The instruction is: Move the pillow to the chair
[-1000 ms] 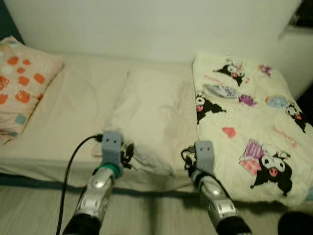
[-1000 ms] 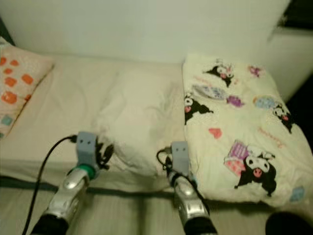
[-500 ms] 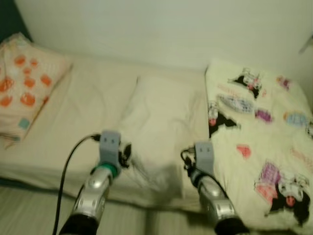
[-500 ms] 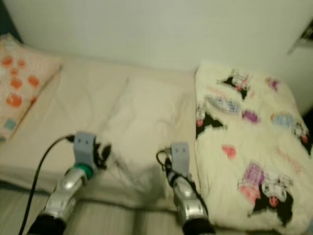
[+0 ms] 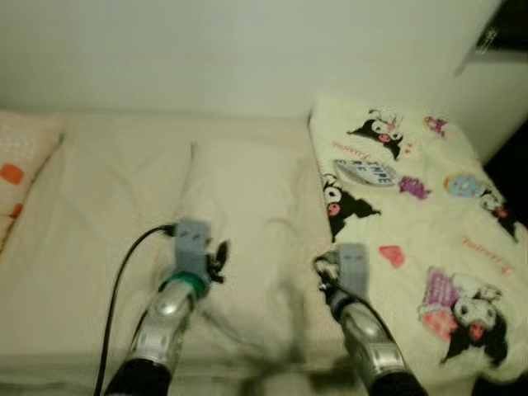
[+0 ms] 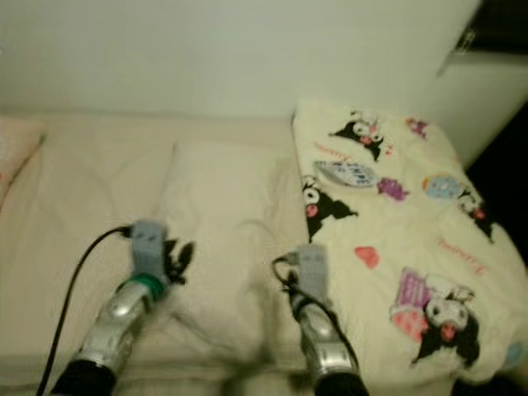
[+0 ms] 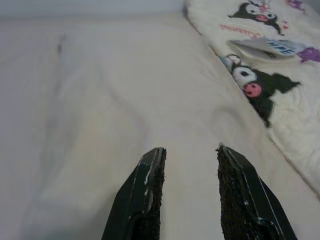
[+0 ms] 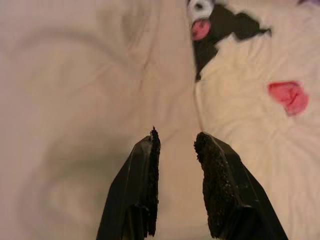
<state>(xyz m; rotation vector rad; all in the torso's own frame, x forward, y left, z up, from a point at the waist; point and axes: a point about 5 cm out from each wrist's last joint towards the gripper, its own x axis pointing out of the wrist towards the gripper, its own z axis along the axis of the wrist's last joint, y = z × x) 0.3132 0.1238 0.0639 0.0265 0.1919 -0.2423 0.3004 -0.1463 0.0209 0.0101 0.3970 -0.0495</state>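
Note:
A plain cream pillow [image 5: 247, 206] lies on the bed, between the bare sheet and a cartoon-print blanket [image 5: 412, 206]. My left gripper [image 7: 189, 154] is open, hovering just over the pillow's near left part [image 7: 125, 100]. Over the pillow's near right edge [image 8: 100, 75], beside the blanket's border [image 8: 250, 100], my right gripper [image 8: 176, 137] is open with nothing between its fingers. Both arms [image 5: 177, 305] reach forward over the bed's front edge.
A second pillow with orange patches [image 5: 21, 173] lies at the far left of the bed. A pale wall [image 5: 247, 49] runs behind the bed. A dark gap [image 5: 511, 165] lies to the right of the blanket.
The camera has moved closer and swung right; the bed's front edge has dropped low in the picture. Both grippers now reach over the pillow rather than at its near edge.

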